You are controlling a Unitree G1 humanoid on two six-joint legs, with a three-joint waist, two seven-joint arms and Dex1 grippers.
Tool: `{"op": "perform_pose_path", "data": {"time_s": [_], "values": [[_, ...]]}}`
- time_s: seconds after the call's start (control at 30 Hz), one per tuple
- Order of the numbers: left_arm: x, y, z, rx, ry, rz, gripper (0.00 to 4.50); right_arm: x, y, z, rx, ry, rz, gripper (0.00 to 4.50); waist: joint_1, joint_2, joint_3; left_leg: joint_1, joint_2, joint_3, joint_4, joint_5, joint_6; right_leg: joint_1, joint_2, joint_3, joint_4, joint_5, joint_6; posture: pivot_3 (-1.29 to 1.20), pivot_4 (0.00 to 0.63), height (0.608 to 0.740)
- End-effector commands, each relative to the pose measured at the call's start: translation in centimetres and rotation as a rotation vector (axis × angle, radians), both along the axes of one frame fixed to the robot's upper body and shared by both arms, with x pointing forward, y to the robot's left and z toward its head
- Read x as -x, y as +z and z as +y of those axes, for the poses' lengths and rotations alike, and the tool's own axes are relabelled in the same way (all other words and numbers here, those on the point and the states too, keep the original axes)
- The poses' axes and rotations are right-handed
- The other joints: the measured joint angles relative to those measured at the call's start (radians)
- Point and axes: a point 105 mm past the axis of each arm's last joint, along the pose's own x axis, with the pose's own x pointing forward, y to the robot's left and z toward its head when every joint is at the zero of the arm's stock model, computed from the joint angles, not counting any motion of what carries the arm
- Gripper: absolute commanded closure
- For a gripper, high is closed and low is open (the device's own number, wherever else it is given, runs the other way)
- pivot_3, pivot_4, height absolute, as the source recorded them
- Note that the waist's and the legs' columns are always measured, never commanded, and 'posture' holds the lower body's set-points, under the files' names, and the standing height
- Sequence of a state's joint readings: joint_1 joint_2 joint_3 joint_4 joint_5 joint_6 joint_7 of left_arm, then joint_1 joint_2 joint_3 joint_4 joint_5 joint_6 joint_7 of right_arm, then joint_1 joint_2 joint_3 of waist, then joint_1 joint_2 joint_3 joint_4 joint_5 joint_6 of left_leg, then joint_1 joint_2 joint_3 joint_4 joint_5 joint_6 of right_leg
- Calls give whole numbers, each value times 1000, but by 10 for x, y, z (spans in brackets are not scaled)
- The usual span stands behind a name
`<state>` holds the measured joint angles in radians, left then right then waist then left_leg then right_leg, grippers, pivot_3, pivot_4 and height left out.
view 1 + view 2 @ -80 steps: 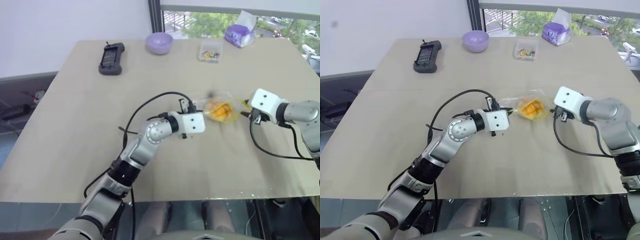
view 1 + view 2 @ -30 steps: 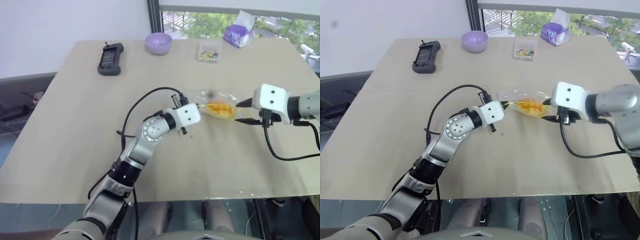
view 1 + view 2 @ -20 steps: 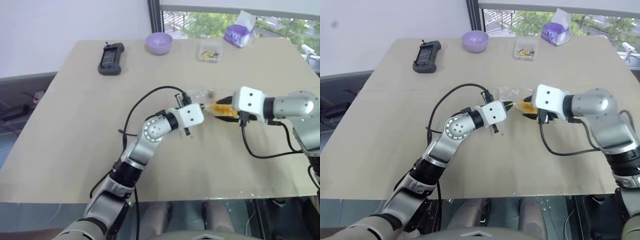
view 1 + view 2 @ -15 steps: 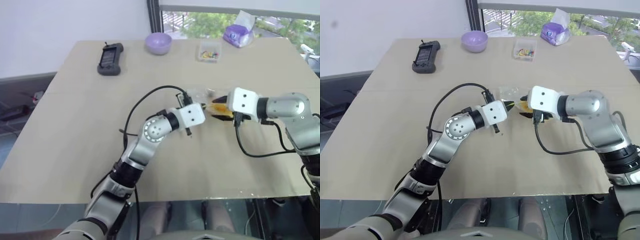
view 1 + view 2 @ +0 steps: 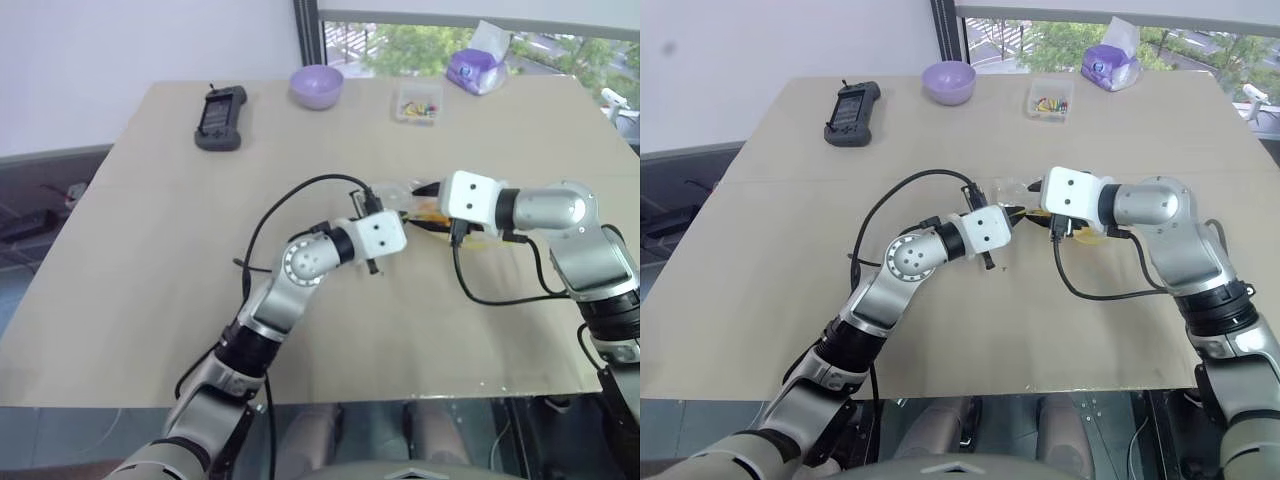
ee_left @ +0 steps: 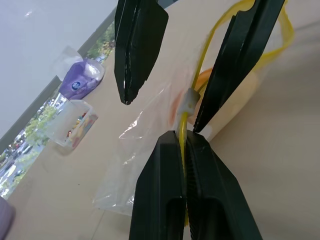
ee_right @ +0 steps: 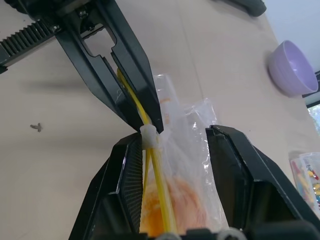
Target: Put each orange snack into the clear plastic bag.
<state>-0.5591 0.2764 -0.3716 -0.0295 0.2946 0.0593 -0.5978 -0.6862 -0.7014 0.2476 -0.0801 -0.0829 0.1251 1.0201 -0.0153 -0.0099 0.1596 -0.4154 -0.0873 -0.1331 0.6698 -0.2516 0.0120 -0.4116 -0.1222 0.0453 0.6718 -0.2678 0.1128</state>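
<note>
Orange snack (image 7: 172, 210) sits inside the clear plastic bag (image 7: 192, 135), which you can see held up near the middle of the surface (image 5: 150, 250), between the two arms. Your left pincer (image 6: 184, 142) is pressed fully closed on the bag's yellow strip (image 7: 157, 185), pinching it right at the end where a small white slider (image 6: 188, 100) rides on the strip. Your right pincer (image 7: 172, 137) stands about half open and straddles the bag: one finger lies just beside the yellow strip and the slider, the other finger on the far side of the crinkled plastic, with the snack showing orange between them. From these pictures you cannot tell whether those right fingers actually press on the bag or only flank it. The two pincers meet tip to tip at the slider, the left coming in level and the right angled slightly downward. Farther back on the surface you have a purple bowl (image 5: 318, 85), a small clear box of colourful bits (image 5: 420, 102) and a purple tissue pack (image 5: 478, 70) along the window edge, and a black handheld device (image 5: 221, 116) off toward your left, all well apart from the bag.
</note>
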Motion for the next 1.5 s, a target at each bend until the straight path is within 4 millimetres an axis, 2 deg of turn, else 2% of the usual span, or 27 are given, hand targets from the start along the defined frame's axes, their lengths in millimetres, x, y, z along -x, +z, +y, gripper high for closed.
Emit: {"op": "perform_pose_path", "data": {"time_s": [0.03, 0.33, 0.43, 0.53, 0.93, 1.1, 1.3, 1.5], "values": [[5, 13, -4, 3, -29, -57, 4500, 4, 9, 4, 3, 27, -40, 2323, 0, 0, 0, 0, 0, 0, 0, 0, 0, 0, 0, 0, 0, 0, 0, 0, 150, 740], [8, 10, -3, 10, -21, -39, 4500, 11, 4, 10, 7, 57, -24, 2323, 0, 0, 0, 0, 0, 0, 0, 0, 0, 0, 0, 0, 0, 0, 0, 0, 150, 740], [8, 10, -2, 6, -19, -39, 4500, 13, 3, 11, 6, 63, -16, 3122, 0, 0, 0, 0, 0, 0, 0, 0, 0, 0, 0, 0, 0, 0, 0, 0, 150, 740], [8, 11, -2, 7, -16, -40, 4500, 13, 1, 9, 11, 56, -10, 4474, 0, 0, 0, 0, 0, 0, 0, 0, 0, 0, 0, 0, 0, 0, 0, 0, 150, 740], [9, 10, 0, 2, -13, -34, 4500, 12, 2, 11, 5, 61, -23, 4474, 0, 0, 0, 0, 0, 0, 0, 0, 0, 0, 0, 0, 0, 0, 0, 0, 150, 740], [7, 11, 2, -1, 4, -40, 4500, 8, -1, 1, 26, 16, -23, 4474, 0, 0, 0, 0, 0, 0, 0, 0, 0, 0, 0, 0, 0, 0, 0, 0, 150, 740], [-4, 10, 21, -18, 95, -46, 4500, 2, 0, -16, 44, -53, -29, 4474, 0, 0, 0, 0, 0, 0, 0, 0, 0, 0, 0, 0, 0, 0, 0, 0, 150, 740], [-24, -1, 54, -126, 255, -56, 4500, 2, -4, -32, 57, -106, -18, 4474, 1, 0, 0, 0, 0, 0, 0, 0, 0, 0, 0, 0, 0, 0, 0, 0, 150, 740]]}}
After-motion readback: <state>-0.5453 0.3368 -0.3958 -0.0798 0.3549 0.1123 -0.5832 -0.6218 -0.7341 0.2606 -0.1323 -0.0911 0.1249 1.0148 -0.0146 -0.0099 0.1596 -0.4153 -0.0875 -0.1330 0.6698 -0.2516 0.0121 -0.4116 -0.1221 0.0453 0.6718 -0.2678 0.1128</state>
